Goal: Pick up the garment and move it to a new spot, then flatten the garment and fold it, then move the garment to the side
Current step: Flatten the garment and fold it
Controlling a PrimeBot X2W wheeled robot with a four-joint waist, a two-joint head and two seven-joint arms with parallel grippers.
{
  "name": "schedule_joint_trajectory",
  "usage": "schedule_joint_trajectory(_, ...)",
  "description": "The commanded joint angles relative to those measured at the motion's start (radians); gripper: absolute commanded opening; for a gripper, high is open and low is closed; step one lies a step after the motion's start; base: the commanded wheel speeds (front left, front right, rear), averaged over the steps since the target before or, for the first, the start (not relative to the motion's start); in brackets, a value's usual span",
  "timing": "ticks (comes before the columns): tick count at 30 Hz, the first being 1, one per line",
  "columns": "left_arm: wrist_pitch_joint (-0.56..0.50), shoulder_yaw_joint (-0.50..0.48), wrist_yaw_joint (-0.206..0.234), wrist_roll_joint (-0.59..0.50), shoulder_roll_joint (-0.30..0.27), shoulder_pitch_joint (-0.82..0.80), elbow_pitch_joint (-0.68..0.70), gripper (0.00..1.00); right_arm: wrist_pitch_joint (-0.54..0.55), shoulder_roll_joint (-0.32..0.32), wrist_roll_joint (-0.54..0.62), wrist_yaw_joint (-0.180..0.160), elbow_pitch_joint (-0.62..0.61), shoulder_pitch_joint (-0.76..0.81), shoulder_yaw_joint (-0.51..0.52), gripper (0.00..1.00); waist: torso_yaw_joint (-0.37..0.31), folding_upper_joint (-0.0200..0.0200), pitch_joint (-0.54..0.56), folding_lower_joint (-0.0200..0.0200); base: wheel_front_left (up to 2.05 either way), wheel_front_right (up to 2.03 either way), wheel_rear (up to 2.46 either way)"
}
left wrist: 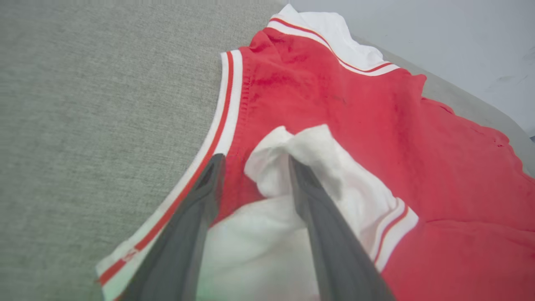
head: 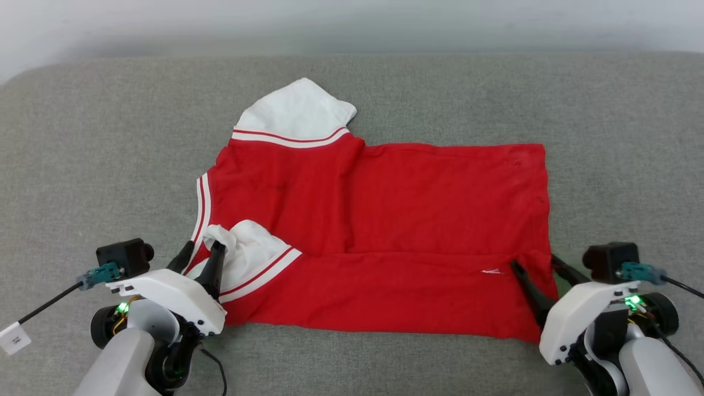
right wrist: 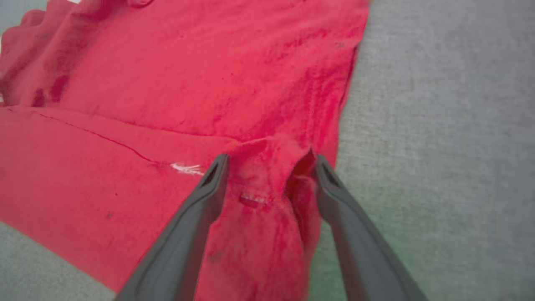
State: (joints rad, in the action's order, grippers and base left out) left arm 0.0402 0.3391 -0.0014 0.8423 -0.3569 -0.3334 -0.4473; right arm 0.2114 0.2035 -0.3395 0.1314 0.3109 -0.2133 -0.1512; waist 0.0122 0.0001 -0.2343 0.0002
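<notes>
Garment (head: 418, 209) is lying half folded. Left hand (head: 202, 248) is spread open straddling the white sleeve (head: 250, 245), and right hand (head: 533, 263) is open around the bunched hem (right wrist: 267, 175).

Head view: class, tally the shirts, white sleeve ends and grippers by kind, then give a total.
Red jersey shirt: 1
White sleeve ends: 2
Grippers: 2, left gripper and right gripper
Total: 5
</notes>
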Motion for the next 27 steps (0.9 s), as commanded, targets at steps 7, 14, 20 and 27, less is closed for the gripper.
schedule_joint_trajectory(7,-0.006,-0.003,-0.002,-0.007,-0.043,0.022,-0.004,1.0,-0.186,0.003,0.021,-0.001,-0.064,0.053,0.034,1.0,-0.016,-0.0001,0.1,-0.0002,0.0,0.0,0.0)
schedule_joint_trajectory(14,-0.098,0.0,-0.006,-0.002,-0.13,0.039,0.093,1.0,-0.302,-0.031,0.096,-0.001,-0.178,0.131,0.085,1.0,-0.036,-0.0001,0.174,-0.0002,0.0,0.0,0.0)
schedule_joint_trajectory(20,-0.365,0.011,-0.006,0.075,-0.244,0.04,0.195,1.0,-0.287,-0.071,0.124,-0.001,-0.286,0.2,0.107,1.0,-0.058,-0.0001,0.176,-0.0002,0.0,0.0,0.0)
schedule_joint_trajectory(27,-0.668,0.009,0.043,0.19,-0.37,0.071,0.282,1.0,-0.266,-0.105,0.14,-0.001,-0.365,0.227,0.101,1.0,-0.097,-0.0001,0.116,-0.0002,0.0,0.0,0.0)
